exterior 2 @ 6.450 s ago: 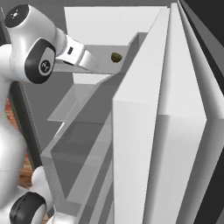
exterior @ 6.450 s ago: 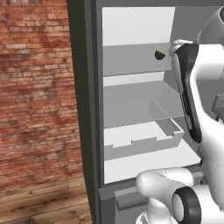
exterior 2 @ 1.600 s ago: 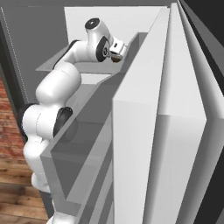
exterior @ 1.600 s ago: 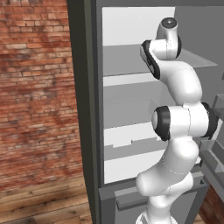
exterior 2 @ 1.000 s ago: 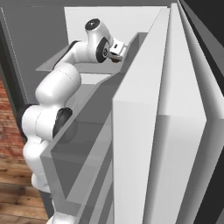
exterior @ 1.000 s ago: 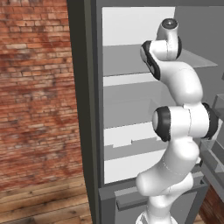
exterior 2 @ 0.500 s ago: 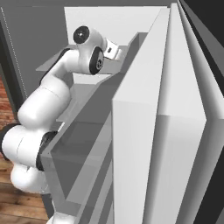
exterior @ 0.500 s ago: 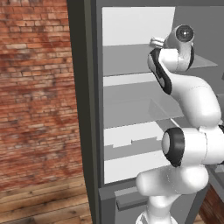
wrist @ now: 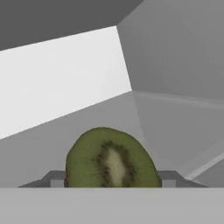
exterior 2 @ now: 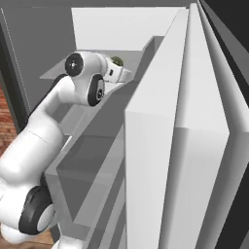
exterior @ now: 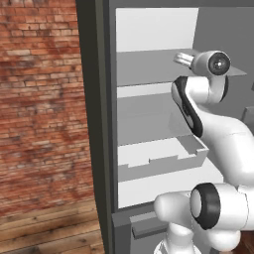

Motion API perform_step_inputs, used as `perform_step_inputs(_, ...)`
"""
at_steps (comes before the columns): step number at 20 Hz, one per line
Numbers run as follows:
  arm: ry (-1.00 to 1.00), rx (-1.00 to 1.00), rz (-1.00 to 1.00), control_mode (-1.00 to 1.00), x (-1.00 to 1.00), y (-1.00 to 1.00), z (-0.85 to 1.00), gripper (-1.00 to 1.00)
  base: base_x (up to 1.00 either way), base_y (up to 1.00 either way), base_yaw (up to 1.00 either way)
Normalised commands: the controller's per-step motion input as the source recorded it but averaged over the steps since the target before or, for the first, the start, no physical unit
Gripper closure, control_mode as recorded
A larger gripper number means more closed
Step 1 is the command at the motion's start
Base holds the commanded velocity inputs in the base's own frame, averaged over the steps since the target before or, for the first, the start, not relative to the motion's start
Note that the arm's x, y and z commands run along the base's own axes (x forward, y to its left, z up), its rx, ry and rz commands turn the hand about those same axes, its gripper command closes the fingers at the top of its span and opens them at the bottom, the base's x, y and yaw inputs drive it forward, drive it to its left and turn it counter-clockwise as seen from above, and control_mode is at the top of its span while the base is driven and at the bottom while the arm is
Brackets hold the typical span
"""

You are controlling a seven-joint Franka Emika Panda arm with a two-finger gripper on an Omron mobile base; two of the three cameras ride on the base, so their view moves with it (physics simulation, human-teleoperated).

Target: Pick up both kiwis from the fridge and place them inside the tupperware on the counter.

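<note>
Inside the open fridge [exterior: 94, 124], my gripper [wrist: 111, 177] is at the upper shelf [exterior: 149, 67], shut on a kiwi [wrist: 109, 159]. That olive-brown fruit fills the gap between both finger tips, with a cut green face turned to the hand camera. From the right base view the kiwi [exterior 2: 116, 61] peeks out just past the white hand [exterior 2: 119, 73], above the shelf. In the left base view the hand [exterior: 183, 58] sits at the shelf's right end, and my arm hides the fruit. The tupperware and the counter are out of view.
The fridge door [exterior 2: 194, 121] with its white shelves stands open close on the right. A lower shelf and a pale drawer bin [exterior: 163, 158] lie beneath the arm. A brick wall [exterior: 39, 109] and a wooden floor are to the left of the fridge.
Over the last second my arm's upper joints have swung toward the fridge's right side, and the hand has drawn a little back along the upper shelf with the kiwi in it.
</note>
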Motion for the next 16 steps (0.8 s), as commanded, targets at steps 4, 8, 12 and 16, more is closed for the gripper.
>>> perform_step_inputs(4, 0.42, 0.00, 0.00, -1.00, -0.61, 0.16, 0.61, 1.00, 0.00, 0.00, 0.00)
perform_step_inputs(8, 0.31, 0.00, 0.00, -1.00, -0.69, 0.18, 0.28, 1.00, 0.00, 0.00, 0.00)
perform_step_inputs(12, 0.00, 0.00, 0.00, -1.00, -0.93, 0.18, 0.00, 1.00, 0.00, 0.00, 0.00)
perform_step_inputs(16, 0.00, 0.00, 0.00, -1.00, -1.00, 0.15, -0.02, 1.00, 0.00, 0.00, 0.00)
